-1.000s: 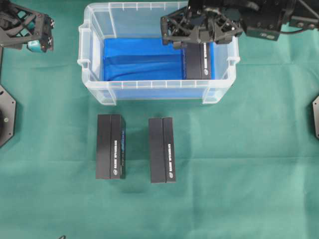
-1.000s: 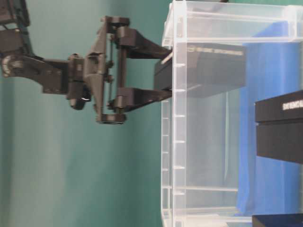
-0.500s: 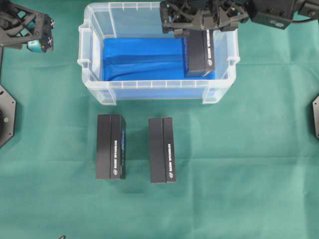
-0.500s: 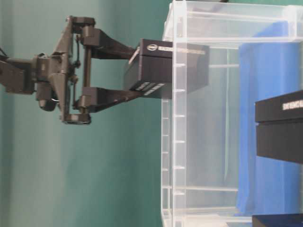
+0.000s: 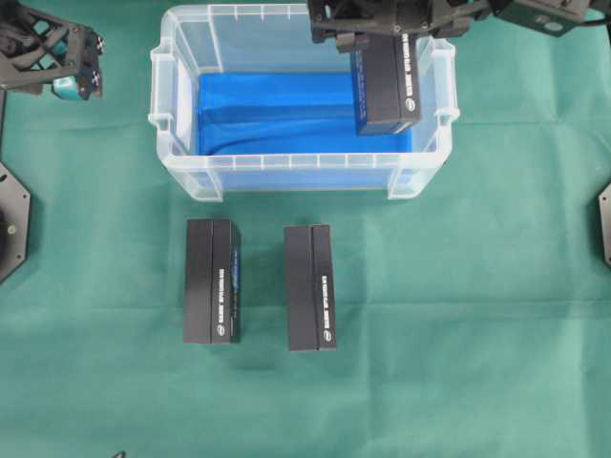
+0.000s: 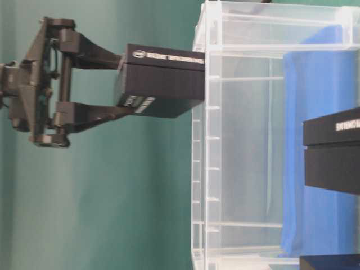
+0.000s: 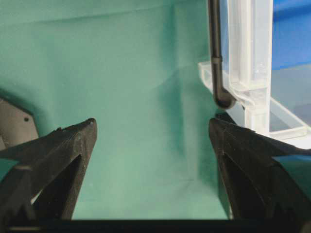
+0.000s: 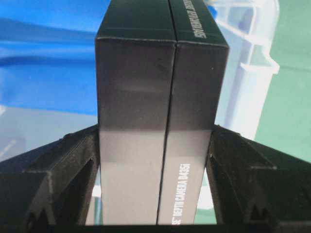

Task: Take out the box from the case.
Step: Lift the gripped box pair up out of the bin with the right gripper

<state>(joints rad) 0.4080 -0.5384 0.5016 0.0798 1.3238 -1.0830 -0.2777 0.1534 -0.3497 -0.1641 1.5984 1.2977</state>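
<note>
The lift-out is under way: the right gripper (image 5: pixel 382 24), at the top right of the overhead view, pinches the box (image 5: pixel 386 88) between its fingers, above the case (image 5: pixel 181 162) rim. Next it likely must clear the wall and lower to the table (image 5: pixel 477 315). The left gripper (image 7: pixel 150 145) is idle, fingers spread wide, empty.

The case (image 5: pixel 181 172) interior was unobstructed across its blue lining (image 5: pixel 277 119); only its clear walls fenced that space. The held box (image 5: pixel 385 91), clamped in the right gripper (image 5: pixel 382 17), hung above the rim at the case's right end, blocking entry there. On the green cloth (image 5: pixel 477 315) in front of the case, two black boxes (image 5: pixel 212 281) (image 5: pixel 310 287) lay apart with a lane between them. Cloth right of them was open. The left gripper (image 5: pixel 57 57) sat wide apart at far left, clear of the case.
</note>
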